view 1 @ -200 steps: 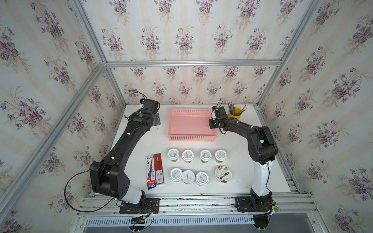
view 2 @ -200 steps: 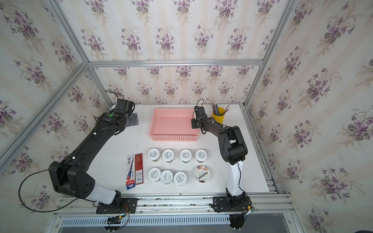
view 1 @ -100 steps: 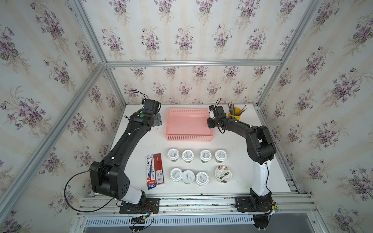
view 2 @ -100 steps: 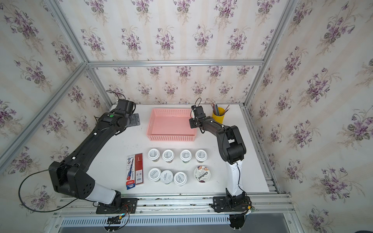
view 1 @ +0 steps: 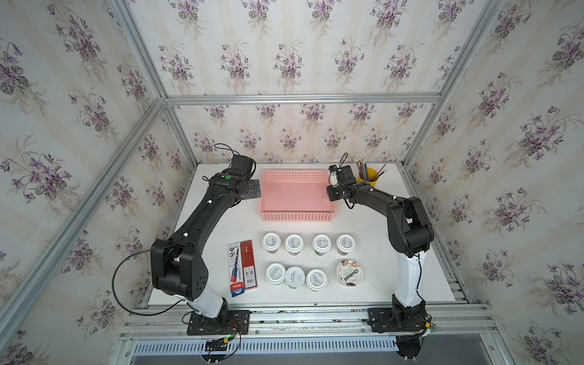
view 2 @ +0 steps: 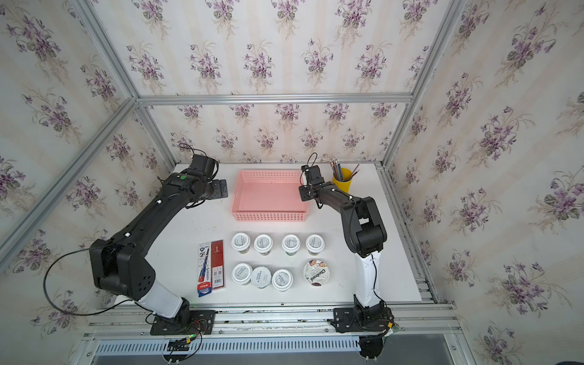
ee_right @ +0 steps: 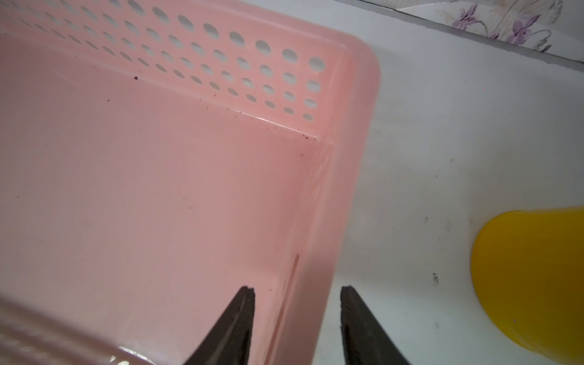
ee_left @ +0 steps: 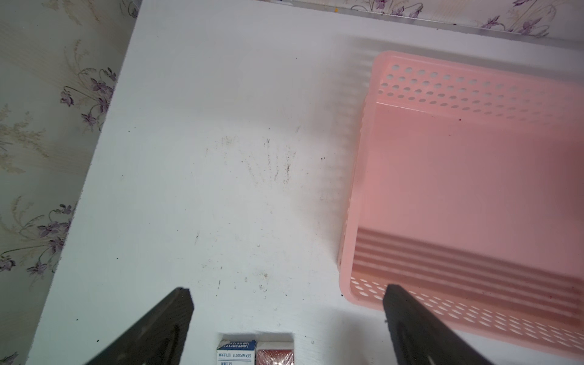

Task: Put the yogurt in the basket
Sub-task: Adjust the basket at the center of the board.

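Observation:
Seven small white-lidded yogurt cups [view 1: 294, 244] stand in two rows at the table's front, with the flat Chobani cup [view 1: 349, 273] at the right end; both top views show them, for example [view 2: 263, 243]. The pink basket [view 1: 297, 216] sits behind them and holds nothing. My right gripper [ee_right: 297, 289] is open and straddles the basket's right wall [ee_right: 344, 196], one finger inside and one outside, with a gap to the wall on each side. My left gripper [ee_left: 286, 289] hangs open over bare table just left of the basket [ee_left: 442, 85].
A yellow pencil cup [view 1: 368, 177] stands just right of the right gripper [view 1: 331, 192], close to the back right corner. A red and blue pen package [view 1: 242, 268] lies left of the cups. The table's left edge [ee_left: 104, 164] and back wall are near.
The basket has slid a little to the left with the right gripper on its right wall. The right jaws have since widened off the wall. The left arm has moved lower and toward the basket.

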Robot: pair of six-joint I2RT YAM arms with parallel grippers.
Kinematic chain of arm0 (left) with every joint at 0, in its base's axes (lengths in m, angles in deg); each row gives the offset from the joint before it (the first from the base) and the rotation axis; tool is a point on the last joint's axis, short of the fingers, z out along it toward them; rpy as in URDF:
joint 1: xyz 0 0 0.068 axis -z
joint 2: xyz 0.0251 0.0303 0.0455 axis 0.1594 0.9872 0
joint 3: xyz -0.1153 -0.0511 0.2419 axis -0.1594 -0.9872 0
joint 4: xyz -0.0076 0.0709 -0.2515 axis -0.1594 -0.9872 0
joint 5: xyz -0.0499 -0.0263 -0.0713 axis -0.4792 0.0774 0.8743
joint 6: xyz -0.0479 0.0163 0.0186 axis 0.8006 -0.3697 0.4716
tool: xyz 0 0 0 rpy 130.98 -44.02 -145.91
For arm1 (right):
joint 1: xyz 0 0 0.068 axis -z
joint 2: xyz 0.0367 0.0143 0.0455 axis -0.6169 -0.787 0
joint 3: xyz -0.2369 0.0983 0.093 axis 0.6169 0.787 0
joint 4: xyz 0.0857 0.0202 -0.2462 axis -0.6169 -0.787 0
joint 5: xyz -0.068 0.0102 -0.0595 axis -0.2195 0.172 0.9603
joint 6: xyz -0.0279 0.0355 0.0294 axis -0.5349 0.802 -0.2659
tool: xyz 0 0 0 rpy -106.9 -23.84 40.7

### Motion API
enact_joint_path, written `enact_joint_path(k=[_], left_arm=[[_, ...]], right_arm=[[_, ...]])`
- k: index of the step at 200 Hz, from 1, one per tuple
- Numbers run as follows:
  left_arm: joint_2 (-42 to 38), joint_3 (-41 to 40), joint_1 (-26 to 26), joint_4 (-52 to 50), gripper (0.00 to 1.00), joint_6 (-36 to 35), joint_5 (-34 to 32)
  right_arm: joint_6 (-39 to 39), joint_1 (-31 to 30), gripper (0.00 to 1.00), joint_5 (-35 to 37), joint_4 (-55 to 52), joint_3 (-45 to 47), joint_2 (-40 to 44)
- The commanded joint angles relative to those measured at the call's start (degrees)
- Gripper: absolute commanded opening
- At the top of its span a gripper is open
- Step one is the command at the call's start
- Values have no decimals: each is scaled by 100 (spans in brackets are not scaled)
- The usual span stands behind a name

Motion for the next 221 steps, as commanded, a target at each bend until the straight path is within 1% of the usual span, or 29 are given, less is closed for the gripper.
enact_joint_path(k=[1, 24, 41, 66, 86, 108, 131, 152, 157, 177, 180, 221], left_arm=[[281, 101, -4, 76, 99, -55, 579], [740, 271, -12, 107, 99, -36, 1277], [1071, 422, -26, 133, 99, -24, 1585], [1529, 676, -103, 139, 99, 13, 2183], [1766, 780, -103, 154, 100, 7, 2591], [1909, 717, -108, 183, 100, 25, 2779], [1997, 629, -106, 208, 100, 84, 2991], [1955, 505, -94, 273, 98, 156, 3133], [1924, 494, -97, 267, 98, 158, 3307], [1639, 348, -98, 214, 98, 161, 3195], [1580, 324, -101, 193, 99, 157, 3032], [789, 229, -117, -242, 100, 105, 1969]], right_arm=[[-5, 10, 52, 2, -8, 5, 183], [188, 8, 56, -343, 82, 186, 535], [407, 3, 58, -473, 112, 386, 855], [717, -5, 62, -674, 199, 911, 1450], [926, -23, 63, -771, 169, 1400, 1963], [1042, -73, 64, -780, -108, 1841, 2442], [1146, -158, 65, -622, -460, 2219, 2944], [1430, -224, 65, -516, -940, 2372, 3328], [1525, -238, 65, -460, -1093, 2368, 3383], [1875, -316, 65, -379, -1811, 2453, 3726], [1917, -343, 65, -350, -1914, 2475, 3796], [2403, -715, 68, -244, -3060, 2889, 4656]])
